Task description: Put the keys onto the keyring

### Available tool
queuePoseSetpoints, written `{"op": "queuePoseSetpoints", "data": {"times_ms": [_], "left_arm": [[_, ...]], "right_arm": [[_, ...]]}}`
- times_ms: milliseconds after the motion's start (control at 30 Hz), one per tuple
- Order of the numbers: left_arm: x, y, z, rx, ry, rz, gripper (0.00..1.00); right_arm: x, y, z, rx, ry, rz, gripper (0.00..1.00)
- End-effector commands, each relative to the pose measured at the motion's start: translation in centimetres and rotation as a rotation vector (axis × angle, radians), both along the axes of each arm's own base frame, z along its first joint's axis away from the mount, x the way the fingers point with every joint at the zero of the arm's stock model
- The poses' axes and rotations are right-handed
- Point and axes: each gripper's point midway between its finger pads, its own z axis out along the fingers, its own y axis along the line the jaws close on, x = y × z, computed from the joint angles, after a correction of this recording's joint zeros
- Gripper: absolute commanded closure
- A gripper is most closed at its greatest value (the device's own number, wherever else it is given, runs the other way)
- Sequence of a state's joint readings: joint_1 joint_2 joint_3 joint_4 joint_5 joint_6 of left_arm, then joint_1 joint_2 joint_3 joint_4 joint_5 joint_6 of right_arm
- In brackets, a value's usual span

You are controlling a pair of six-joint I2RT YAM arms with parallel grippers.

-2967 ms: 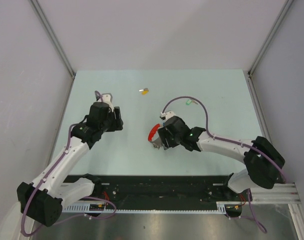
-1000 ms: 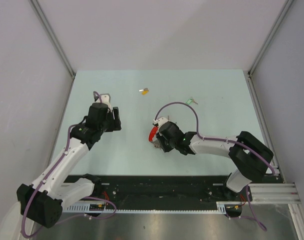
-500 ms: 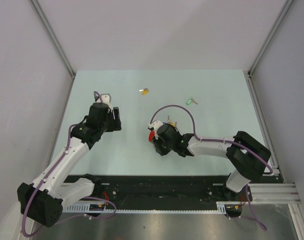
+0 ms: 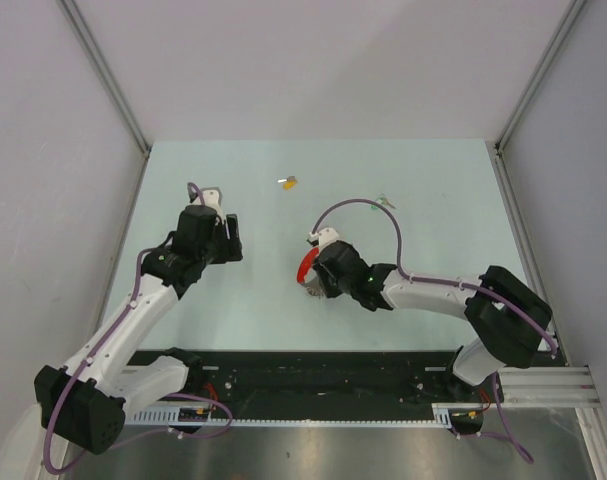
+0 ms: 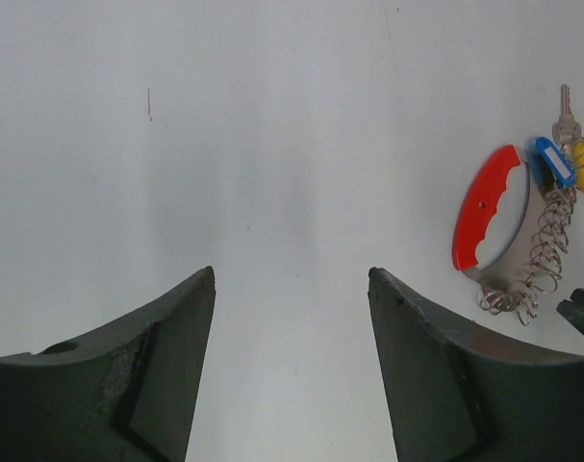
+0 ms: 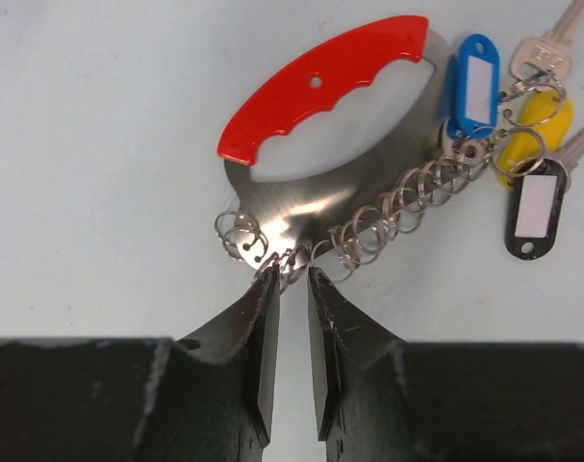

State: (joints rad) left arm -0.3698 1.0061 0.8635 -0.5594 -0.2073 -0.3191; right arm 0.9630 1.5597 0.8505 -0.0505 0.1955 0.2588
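- The left pincer (image 5: pixel 292 279) hovers over the left half of the pale desk (image 4: pixel 433 180). It is wide open, with only bare desk showing between its two dark fingers.
- The yellow-headed key (image 4: pixel 288 182) lies flat on the desk toward the far side, alone. It is well apart from both arms and beyond the gap between them.
- The keyring (image 4: pixel 304 266) lies on the desk near the middle, just at the right arm's tip. The left wrist view shows it off to that pincer's right, apart from it.
- Seen close, the keyring is a red curved grip (image 6: pixel 320 91) on a steel plate (image 6: pixel 368 183). A string of small wire loops (image 6: pixel 407 197) hangs along the plate's lower edge.
- At the far end of the loops hang a blue tag (image 6: pixel 476 85), a yellow tag (image 6: pixel 540 120) and a black-framed tag (image 6: pixel 532 207), along with silver keys.
- The right pincer (image 6: pixel 292 279) is almost closed, with only a slim gap left between its fingers. Its tips are at the wire loops at the plate's lower corner.
- The green-headed key (image 4: pixel 383 200) lies on the desk farther right, beyond the right arm. The arm's purple cable (image 4: pixel 358 205) arches partly across it.
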Motion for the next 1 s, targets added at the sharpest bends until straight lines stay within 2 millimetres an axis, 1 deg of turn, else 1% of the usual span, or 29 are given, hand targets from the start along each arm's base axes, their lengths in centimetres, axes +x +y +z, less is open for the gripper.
{"op": "queuePoseSetpoints", "data": {"times_ms": [0,33,100,233,633,833,967], "left_arm": [[0.3,0.3,0.3,0.012,-0.018,-0.008,0.3],[0.2,0.2,0.3,0.011,-0.018,-0.011,0.3],[0.3,0.2,0.3,0.01,-0.017,-0.012,0.3],[0.2,0.2,0.3,0.009,-0.017,-0.013,0.3],[0.2,0.0,0.1,0.007,-0.01,-0.019,0.3],[0.2,0.0,0.0,0.007,-0.006,-0.02,0.3],[0.2,0.0,0.0,0.005,-0.004,-0.023,0.3]], "right_arm": [[1.5,-0.2,0.1,0.03,-0.017,-0.091,0.77],[1.5,-0.2,0.0,0.032,-0.015,-0.093,0.78],[2.1,0.3,0.1,0.057,-0.027,-0.102,0.77],[2.2,0.5,-0.6,0.068,-0.006,-0.102,0.77],[1.6,1.2,-1.8,0.071,0.04,-0.087,0.77],[1.7,0.9,-2.2,0.046,0.042,-0.107,0.76],[1.6,0.3,-2.2,0.027,0.043,-0.121,0.8]]}}
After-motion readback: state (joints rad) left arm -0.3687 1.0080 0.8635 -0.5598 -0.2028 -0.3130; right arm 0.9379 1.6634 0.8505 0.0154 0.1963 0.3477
